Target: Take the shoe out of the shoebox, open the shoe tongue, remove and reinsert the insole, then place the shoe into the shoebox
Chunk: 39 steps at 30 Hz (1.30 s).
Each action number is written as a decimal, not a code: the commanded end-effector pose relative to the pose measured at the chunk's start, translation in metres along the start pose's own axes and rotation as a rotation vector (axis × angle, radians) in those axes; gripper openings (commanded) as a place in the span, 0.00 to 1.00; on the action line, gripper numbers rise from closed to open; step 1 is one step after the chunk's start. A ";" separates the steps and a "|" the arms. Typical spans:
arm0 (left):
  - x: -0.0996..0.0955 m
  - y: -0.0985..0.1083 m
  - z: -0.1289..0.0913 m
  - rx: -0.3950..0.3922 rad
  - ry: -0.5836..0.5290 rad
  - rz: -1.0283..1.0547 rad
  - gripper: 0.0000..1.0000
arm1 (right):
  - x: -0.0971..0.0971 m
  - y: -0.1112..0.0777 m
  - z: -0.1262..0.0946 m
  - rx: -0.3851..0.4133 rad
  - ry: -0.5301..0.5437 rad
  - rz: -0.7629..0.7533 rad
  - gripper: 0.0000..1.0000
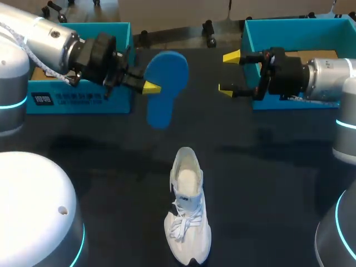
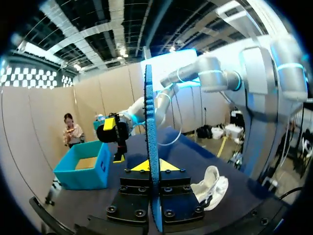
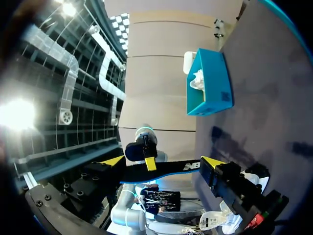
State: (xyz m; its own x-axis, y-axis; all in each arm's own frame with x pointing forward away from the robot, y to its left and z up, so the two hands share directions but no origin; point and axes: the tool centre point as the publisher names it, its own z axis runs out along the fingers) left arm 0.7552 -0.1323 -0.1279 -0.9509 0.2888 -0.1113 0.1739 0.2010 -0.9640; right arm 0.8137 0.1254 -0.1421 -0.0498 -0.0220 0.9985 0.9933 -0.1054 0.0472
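Observation:
My left gripper (image 1: 150, 87) is shut on a blue insole (image 1: 166, 86) and holds it in the air over the back of the table. In the left wrist view the insole (image 2: 149, 142) stands edge-on between the yellow tips of that gripper (image 2: 152, 166). My right gripper (image 1: 228, 72) hangs open and empty a short way to the right of the insole, facing it. From the right wrist view the insole (image 3: 181, 169) lies ahead of the open right gripper (image 3: 164, 162). The white shoe (image 1: 188, 211) lies on the table near the front, laces towards me, apart from both grippers.
A teal shoebox (image 1: 83, 100) stands at the back left under my left arm. Another teal box (image 1: 289, 33) is at the back right, behind my right arm. The black table (image 1: 267, 183) spreads around the shoe.

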 end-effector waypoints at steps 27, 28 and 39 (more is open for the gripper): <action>0.000 0.007 0.008 0.281 -0.134 -1.099 0.00 | 0.000 0.000 0.001 0.000 -0.002 0.001 1.00; 0.000 0.007 0.009 0.276 -0.143 -1.118 0.00 | 0.000 0.000 0.001 0.000 -0.002 0.001 1.00; -0.009 0.016 0.020 0.261 -0.161 -1.328 0.00 | 0.000 0.000 0.001 0.000 -0.002 0.001 1.00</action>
State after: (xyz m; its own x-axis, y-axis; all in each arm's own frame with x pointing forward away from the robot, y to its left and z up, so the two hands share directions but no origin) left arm 0.7620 -0.1450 -0.1467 -0.4481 -0.0582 0.8921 -0.8933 0.0693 -0.4441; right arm 0.8133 0.1250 -0.1416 -0.0491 -0.0199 0.9986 0.9934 -0.1049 0.0468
